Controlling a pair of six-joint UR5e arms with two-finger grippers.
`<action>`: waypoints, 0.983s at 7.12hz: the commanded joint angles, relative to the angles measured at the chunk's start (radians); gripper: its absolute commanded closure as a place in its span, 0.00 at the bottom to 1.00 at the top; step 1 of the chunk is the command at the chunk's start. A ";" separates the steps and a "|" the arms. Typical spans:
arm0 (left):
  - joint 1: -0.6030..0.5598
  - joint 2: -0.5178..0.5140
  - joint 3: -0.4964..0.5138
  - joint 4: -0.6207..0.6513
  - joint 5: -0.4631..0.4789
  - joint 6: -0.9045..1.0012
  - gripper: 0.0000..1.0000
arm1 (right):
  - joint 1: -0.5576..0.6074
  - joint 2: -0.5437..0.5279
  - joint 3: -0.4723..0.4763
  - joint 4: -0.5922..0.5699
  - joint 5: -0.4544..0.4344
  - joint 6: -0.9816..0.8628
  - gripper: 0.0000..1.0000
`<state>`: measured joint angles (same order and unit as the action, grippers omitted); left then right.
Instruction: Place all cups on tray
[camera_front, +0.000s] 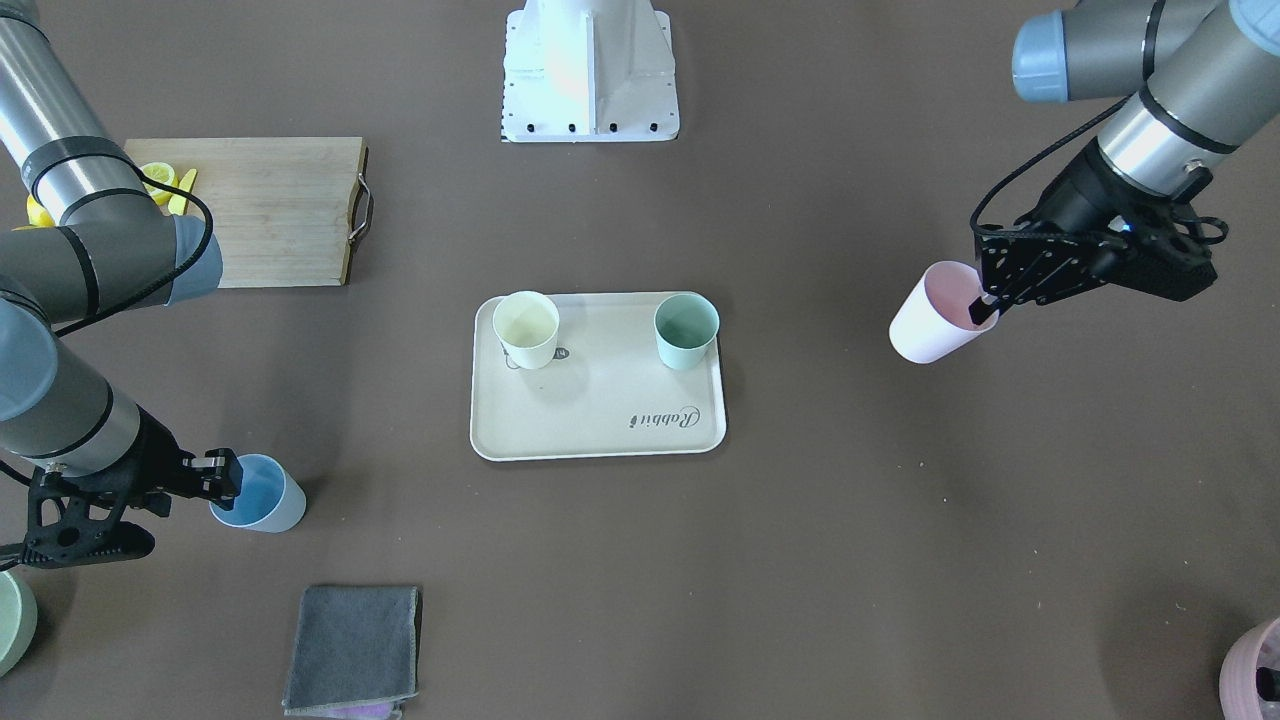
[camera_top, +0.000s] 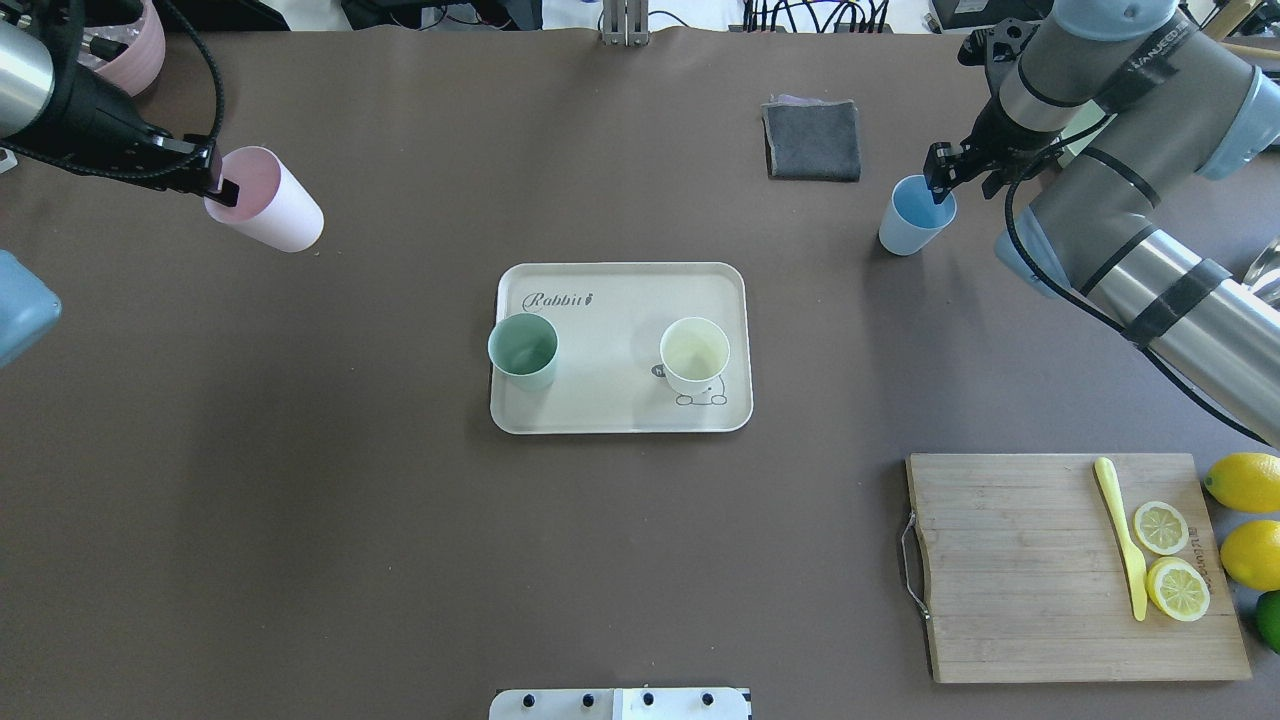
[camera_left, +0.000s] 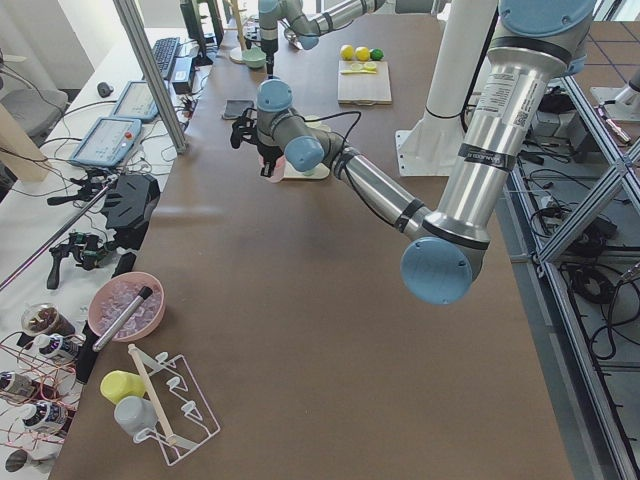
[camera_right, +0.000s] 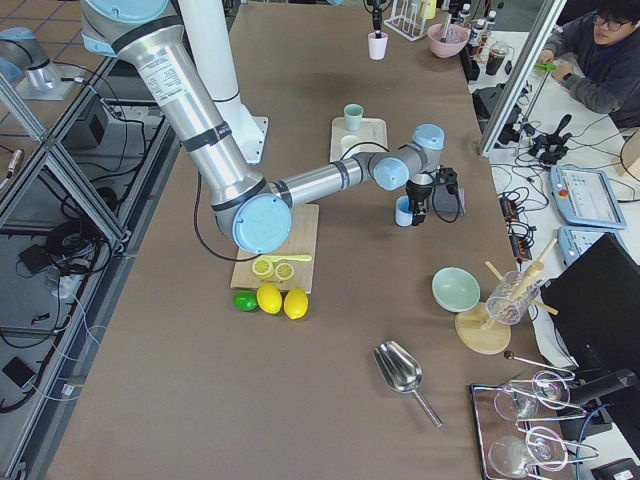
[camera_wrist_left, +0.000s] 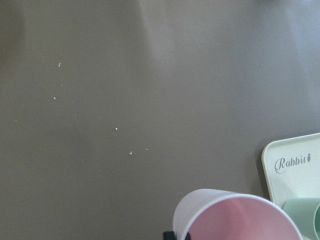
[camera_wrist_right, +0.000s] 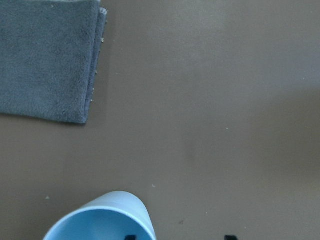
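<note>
The pink cup (camera_wrist_left: 240, 220) is filling the bottom edge of the left wrist view. Its matte, round rim is cut off there, and only a sliver of one dark finger is showing beside it. From overhead, the left gripper (camera_top: 222, 188) is pinching this cup's wall at the rim, one finger inside. The cup is hanging tilted, well apart from the tray (camera_top: 620, 300); its base is clear of the brown table (camera_top: 300, 500).

The tray, flat and cream with rounded corners and a raised rim, is lying mid-table. It is carrying the mint cup (camera_top: 523, 351) at its left side and the yellow cup (camera_top: 695, 355) to the right. Both are standing upright, and the yellow one is partly covering the line drawing.

Farther right, the blue cup (camera_top: 915, 215) is standing upright on the table near a folded grey cloth (camera_top: 812, 140). The right gripper (camera_top: 940, 185) is straddling its rim with the jaws parted, one fingertip inside and one outside, and is not clamping it.
</note>
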<state>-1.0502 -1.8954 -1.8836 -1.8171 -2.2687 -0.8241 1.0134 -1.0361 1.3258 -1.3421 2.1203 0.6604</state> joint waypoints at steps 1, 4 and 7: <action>0.086 -0.089 0.044 0.001 0.091 -0.079 1.00 | -0.036 -0.022 0.001 0.046 -0.002 0.084 0.86; 0.189 -0.206 0.127 0.001 0.178 -0.182 1.00 | -0.047 -0.021 0.071 0.052 0.012 0.168 1.00; 0.260 -0.296 0.237 0.001 0.264 -0.233 1.00 | -0.036 0.005 0.290 -0.159 0.079 0.314 1.00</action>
<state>-0.8181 -2.1588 -1.6933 -1.8162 -2.0448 -1.0441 0.9825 -1.0447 1.5109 -1.3909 2.1882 0.9042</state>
